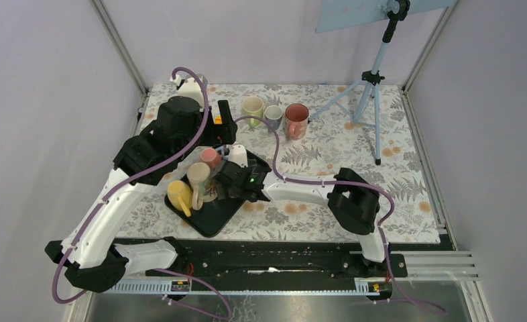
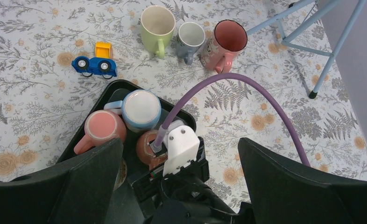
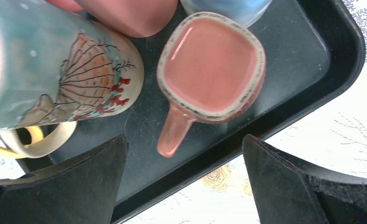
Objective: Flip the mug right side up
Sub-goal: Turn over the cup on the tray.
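A pink squarish mug (image 3: pixel 211 65) stands upside down on the black tray (image 3: pixel 312 51), with its handle (image 3: pixel 173 133) pointing toward me. My right gripper (image 3: pixel 185 156) is open just above the handle, one finger on each side, touching nothing. In the top view the right gripper (image 1: pixel 226 182) is low over the tray (image 1: pixel 210 221). My left gripper (image 2: pixel 180 156) is open and empty, held high above the tray (image 2: pixel 86 114) and looking down on the right wrist (image 2: pixel 184 145). It also shows in the top view (image 1: pixel 225 126).
Other upside-down mugs share the tray: a teal one with a coral picture (image 3: pixel 55 70), a yellow one (image 1: pixel 178 194), a pink one (image 2: pixel 101 128) and a blue-and-white one (image 2: pixel 141 108). Three upright mugs (image 2: pixel 191 36), a toy car (image 2: pixel 95 64) and a tripod (image 1: pixel 375 87) stand behind.
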Robot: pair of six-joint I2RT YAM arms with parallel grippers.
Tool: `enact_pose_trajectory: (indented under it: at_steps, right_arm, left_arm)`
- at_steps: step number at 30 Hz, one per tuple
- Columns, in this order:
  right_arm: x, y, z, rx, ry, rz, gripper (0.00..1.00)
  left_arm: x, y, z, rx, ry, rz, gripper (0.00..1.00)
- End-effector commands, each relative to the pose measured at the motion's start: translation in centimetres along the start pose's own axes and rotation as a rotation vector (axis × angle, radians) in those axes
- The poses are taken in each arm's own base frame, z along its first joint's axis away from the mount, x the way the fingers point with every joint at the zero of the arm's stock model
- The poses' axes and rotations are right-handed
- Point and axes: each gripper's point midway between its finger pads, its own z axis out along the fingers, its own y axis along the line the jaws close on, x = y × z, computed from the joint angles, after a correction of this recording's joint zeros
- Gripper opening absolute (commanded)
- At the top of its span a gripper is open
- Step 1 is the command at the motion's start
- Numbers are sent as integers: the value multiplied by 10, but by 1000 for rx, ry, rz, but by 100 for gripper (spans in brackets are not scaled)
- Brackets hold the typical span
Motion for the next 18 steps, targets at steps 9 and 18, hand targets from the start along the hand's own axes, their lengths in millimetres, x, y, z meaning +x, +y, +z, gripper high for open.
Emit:
enact_pose_trajectory:
  at_steps: [9,18]
  right_arm:
    - [-8,-57,-6,90,2,70,100]
    - [-27,-36,-14,-23,-18,-47,95]
  left_arm:
    - [-13,-8,-3,45,-48,-22,99]
    - [-12,-11,0,53,-46,-18,99]
